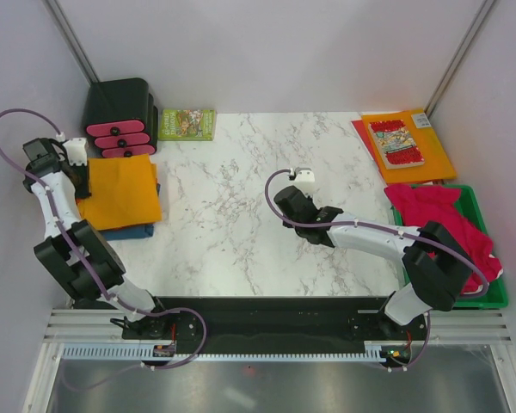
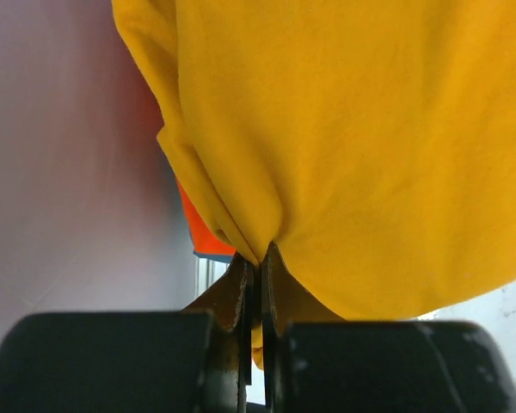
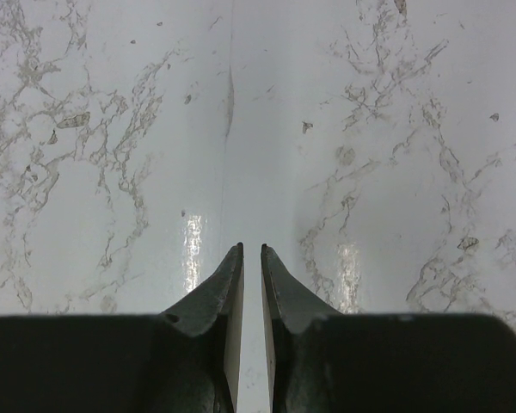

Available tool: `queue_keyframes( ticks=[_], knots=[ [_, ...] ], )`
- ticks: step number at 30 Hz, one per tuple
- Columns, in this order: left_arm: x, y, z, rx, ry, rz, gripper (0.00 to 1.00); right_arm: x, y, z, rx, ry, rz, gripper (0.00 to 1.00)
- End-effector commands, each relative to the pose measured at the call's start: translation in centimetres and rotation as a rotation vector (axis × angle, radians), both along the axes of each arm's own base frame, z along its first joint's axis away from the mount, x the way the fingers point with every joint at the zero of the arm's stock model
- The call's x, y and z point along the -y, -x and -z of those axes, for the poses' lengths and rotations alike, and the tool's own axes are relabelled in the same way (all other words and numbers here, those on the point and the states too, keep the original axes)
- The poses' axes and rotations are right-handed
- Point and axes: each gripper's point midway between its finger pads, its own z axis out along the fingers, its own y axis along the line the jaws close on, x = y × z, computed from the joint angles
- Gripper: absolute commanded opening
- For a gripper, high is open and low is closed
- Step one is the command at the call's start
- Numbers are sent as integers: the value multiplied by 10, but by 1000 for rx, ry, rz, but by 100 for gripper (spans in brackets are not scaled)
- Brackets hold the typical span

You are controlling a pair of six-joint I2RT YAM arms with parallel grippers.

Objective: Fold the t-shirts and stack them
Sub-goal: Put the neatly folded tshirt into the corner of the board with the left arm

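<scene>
A mustard t-shirt (image 1: 120,191) lies folded at the table's left edge on top of a blue t-shirt (image 1: 131,231). My left gripper (image 1: 79,162) is at the mustard shirt's near left corner, shut on a pinch of its hem (image 2: 260,251). In the left wrist view the mustard cloth (image 2: 370,129) fills most of the picture, and a red-orange t-shirt (image 2: 199,228) shows beneath it. Crimson-pink t-shirts (image 1: 434,215) are heaped in the green bin at the right. My right gripper (image 1: 299,182) hovers over bare marble mid-table, its jaws (image 3: 251,249) a narrow gap apart with nothing between them.
A green bin (image 1: 490,297) stands at the right edge. An orange folder (image 1: 434,155) with a comic book (image 1: 396,142) lies at the back right. A black rack with pink pieces (image 1: 119,112) and a green book (image 1: 187,124) sit at the back left.
</scene>
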Motion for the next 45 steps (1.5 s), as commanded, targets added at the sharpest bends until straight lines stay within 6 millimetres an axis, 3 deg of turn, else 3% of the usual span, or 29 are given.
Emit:
queue_keyframes(
  ticks=[1, 3, 6, 13, 16, 17, 19, 20, 23, 24, 27, 30, 31, 33, 35, 37, 40, 43, 45],
  knots=[
    [-39, -14, -39, 103, -148, -8, 2, -2, 1, -10, 13, -29, 12, 21],
    [-46, -15, -46, 113, -187, 9, 2, -4, 1, -9, 8, -35, 14, 20],
    [-52, -17, -39, 93, -218, 23, 2, -9, 2, -2, -10, -36, 10, 20],
    [-63, -18, 9, 12, -205, 12, 2, -18, 6, 2, -21, -23, -9, 20],
    [-68, -15, 20, -14, -194, -35, 5, -16, 4, 0, -12, -10, -4, 21],
    [-67, -15, 22, -17, -189, -41, 24, -16, 3, -2, -10, -6, -5, 20],
    [-63, -13, 21, 3, -175, -49, 52, -17, 2, -1, -12, -3, -7, 21],
    [-61, -14, 7, 44, -188, -49, 98, -20, 2, -2, -11, -9, -9, 21],
    [-47, -18, -19, 130, -167, -31, 100, -24, 1, -1, -19, -13, -17, 21],
    [-41, -17, -37, 176, -163, -38, 100, -26, 2, -1, -20, -13, -21, 21],
    [-11, -18, -66, 271, -69, 5, 100, -31, 2, -1, -19, -15, -29, 20],
    [28, -23, -63, 334, 126, 60, 98, -36, 4, 4, -28, -7, -38, 20],
    [50, -24, -50, 342, 235, 114, 96, -37, 5, 5, -32, -4, -41, 20],
    [80, -29, -36, 342, 380, 167, 82, -40, 6, 6, -37, 2, -49, 20],
    [99, -35, 1, 263, 485, 142, 78, -41, 8, 4, -36, 13, -53, 20],
    [104, -39, 37, 185, 531, 116, 77, -39, 7, 2, -37, 24, -49, 20],
    [115, -45, 69, 104, 553, 112, 76, -38, 5, -3, -28, 38, -43, 20],
    [112, -48, 87, 51, 518, 100, 77, -39, 4, -4, -27, 46, -40, 20],
    [110, -47, 86, 56, 503, 99, 79, -41, 3, -2, -34, 48, -42, 20]
  ],
)
